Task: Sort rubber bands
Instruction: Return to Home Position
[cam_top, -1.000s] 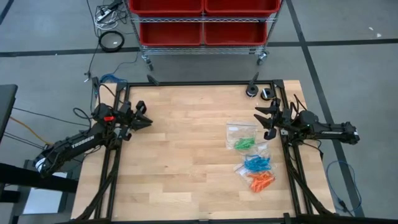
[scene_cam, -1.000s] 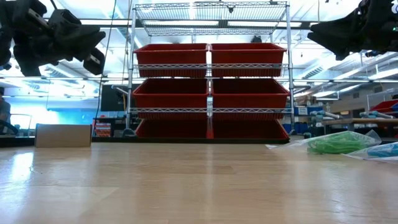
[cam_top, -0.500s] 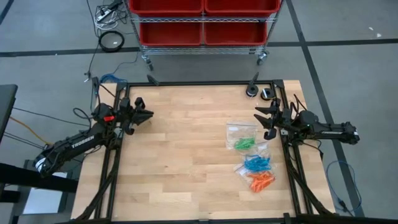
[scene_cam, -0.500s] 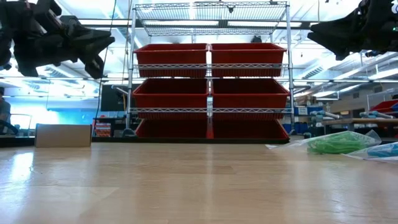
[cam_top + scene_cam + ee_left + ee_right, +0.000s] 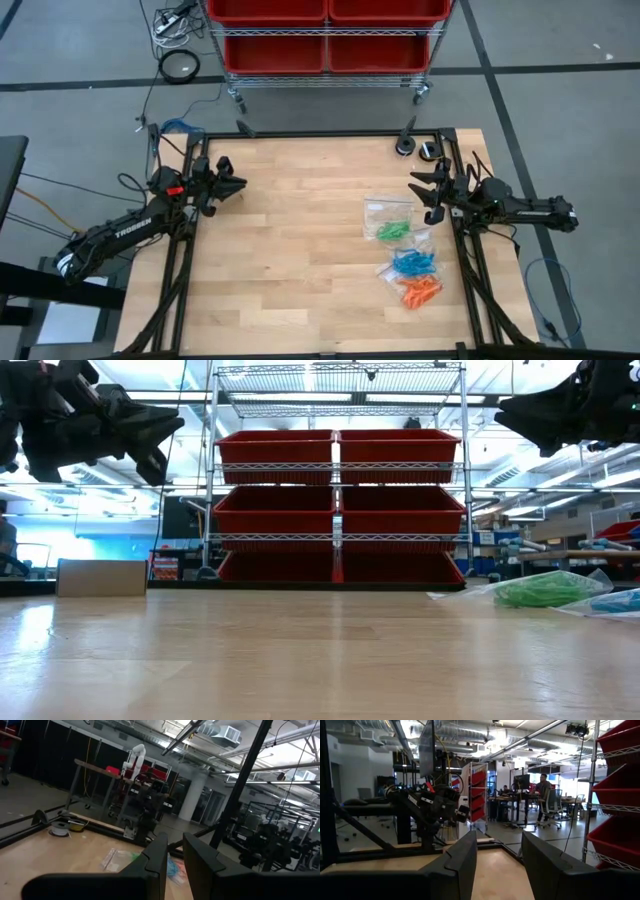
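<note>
Rubber bands [image 5: 408, 262]: green, blue, orange heaps in clear bags [image 5: 386, 212], surface's [image 5: 300, 250] right side
Left claw [image 5: 236, 185]: raised at left edge, narrow gap, grasping nothing
Right claw [image 5: 420, 190]: raised near bags, released
Behind: red bins [image 5: 338, 505], hazy people

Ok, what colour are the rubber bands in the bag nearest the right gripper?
Green rubber bands, clearest in the high view.

Bright overhead light, sharp frames, faint shadows.
</note>
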